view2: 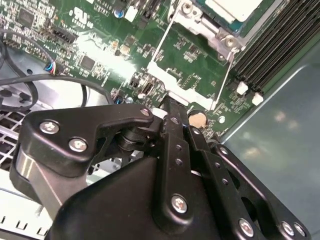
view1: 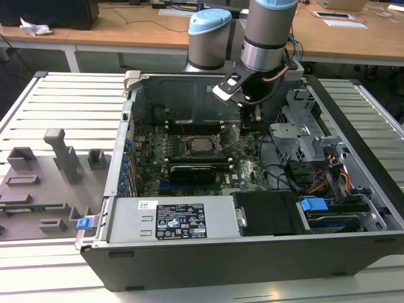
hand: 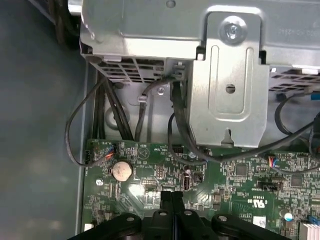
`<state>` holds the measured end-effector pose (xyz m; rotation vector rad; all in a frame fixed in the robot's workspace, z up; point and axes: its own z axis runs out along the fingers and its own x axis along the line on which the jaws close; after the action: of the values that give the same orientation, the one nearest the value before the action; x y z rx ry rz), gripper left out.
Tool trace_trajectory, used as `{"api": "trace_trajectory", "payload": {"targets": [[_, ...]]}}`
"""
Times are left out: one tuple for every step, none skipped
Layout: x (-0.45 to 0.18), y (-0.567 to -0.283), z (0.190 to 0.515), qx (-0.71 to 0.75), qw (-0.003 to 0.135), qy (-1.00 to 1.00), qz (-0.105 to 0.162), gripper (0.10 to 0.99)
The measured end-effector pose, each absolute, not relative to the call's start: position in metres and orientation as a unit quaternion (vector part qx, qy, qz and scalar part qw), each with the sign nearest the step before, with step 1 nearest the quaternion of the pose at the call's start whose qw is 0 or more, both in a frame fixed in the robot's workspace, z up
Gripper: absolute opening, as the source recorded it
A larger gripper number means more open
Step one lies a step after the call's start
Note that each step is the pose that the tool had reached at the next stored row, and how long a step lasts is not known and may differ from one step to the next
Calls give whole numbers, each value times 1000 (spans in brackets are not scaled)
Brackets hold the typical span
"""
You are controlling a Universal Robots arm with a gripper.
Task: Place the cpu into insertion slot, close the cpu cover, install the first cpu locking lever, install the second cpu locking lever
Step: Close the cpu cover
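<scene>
Pincer (view1: 252,121) down inside the open computer case (view1: 252,259), upper middle of the exterior frame, hanging just to the exterior view's right of the insertion slot (view2: 200,22). Closed up tight: in both wrist views the two black fingers (hand: 167,200) run pressed together, with nothing visible between them.

Now the second wrist view gives us the close work. The fingertips sit right at the broad end of the cpu cover (view2: 167,80), a thin silvery frame with green motherboard (view2: 190,55) showing through its big opening. Whether they actually touch it, I cannot tell. Beyond that frame lies the cpu (view2: 232,6), pale and flat, seated in the slot's silvery rim and uncovered. Long dark memory slots (view2: 280,40) run alongside.

Over to the first wrist view, which looks the other way. It shows a coin battery (hand: 121,171) near the fingers, black cables (hand: 100,115) looping off the board, and a metal drive cage (hand: 230,100) beyond.

Only the exterior view takes in the surroundings, with a grey fixture tray (view1: 38,183) lying right beside the case at the middle left of the frame.
</scene>
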<state>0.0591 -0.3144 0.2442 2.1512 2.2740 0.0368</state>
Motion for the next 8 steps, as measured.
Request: {"api": "trace_trajectory", "payload": {"targets": [[56, -314, 244, 687, 6, 726, 12, 106], [54, -314, 244, 687, 6, 726, 12, 106], [52, -314, 244, 687, 6, 726, 12, 106], [48, -314, 244, 687, 6, 726, 12, 106], [45, -314, 244, 687, 6, 726, 12, 106], [41, -314, 244, 687, 6, 726, 12, 106], [37, -314, 244, 687, 5, 726, 12, 106], [33, -314, 244, 687, 6, 726, 12, 106]]}}
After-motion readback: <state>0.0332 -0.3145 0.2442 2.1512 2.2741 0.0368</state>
